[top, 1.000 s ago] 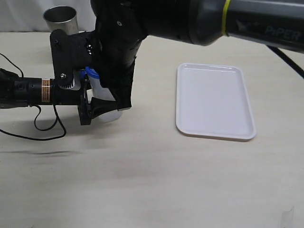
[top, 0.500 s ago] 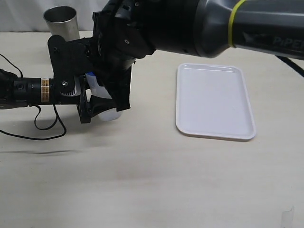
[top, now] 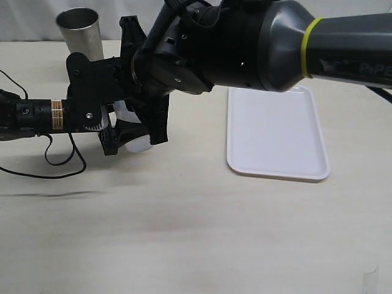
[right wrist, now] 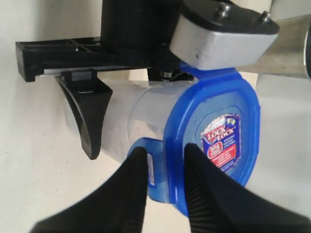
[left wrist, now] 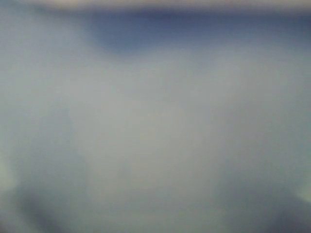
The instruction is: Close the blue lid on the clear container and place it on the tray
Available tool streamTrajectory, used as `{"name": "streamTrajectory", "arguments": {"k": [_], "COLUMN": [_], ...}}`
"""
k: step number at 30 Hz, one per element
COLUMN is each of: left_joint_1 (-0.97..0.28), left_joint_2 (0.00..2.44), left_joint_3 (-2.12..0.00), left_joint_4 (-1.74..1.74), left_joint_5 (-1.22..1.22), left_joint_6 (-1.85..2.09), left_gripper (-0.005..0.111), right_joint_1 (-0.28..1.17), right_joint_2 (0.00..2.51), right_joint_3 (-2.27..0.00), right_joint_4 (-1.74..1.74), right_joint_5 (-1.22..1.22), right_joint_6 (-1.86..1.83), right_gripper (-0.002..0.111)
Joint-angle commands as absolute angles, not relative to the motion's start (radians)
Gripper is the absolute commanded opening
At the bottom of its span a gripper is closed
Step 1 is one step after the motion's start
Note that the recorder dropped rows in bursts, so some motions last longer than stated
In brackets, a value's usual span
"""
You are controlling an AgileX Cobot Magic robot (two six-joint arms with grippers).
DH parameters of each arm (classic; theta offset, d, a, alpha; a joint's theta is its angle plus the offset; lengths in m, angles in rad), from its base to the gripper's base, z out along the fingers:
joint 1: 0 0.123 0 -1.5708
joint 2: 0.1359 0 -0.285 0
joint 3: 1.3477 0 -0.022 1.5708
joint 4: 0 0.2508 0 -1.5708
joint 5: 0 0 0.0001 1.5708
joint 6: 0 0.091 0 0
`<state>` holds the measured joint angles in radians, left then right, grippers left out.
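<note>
Well apart from the tray, our left end effector grips the clear container sideways; our right end effector pinches a flap of the blue lid. We judge it light, slippery, best held mid-body.

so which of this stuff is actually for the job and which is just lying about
For the job:
- the blue lid
- the clear container
- the tray

Just lying about:
- the grey metal cup

Container, lid seemingly on, left of tray.
</note>
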<state>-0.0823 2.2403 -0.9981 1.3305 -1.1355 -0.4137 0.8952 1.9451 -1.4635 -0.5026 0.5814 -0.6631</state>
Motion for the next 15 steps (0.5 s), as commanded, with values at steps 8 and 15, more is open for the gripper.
{"name": "streamTrajectory", "arguments": {"k": [8, 15], "left_joint_1": [-0.118, -0.116], "left_joint_2": [2.231, 2.231], "left_joint_3": [-1.002, -1.002], "left_joint_4": [1.347, 1.345], "left_joint_5": [-1.221, -1.221], "left_joint_6": [-0.388, -0.364], "left_gripper": [0.000, 0.000], "right_joint_1": [0.905, 0.904], "right_joint_2": [2.016, 1.920], "right_joint_3": [-1.417, -1.419], "right_joint_4": [-0.487, -0.479], "right_joint_5": [0.623, 0.617], "right_joint_6": [-0.561, -0.486], "right_gripper": [0.019, 0.045]}}
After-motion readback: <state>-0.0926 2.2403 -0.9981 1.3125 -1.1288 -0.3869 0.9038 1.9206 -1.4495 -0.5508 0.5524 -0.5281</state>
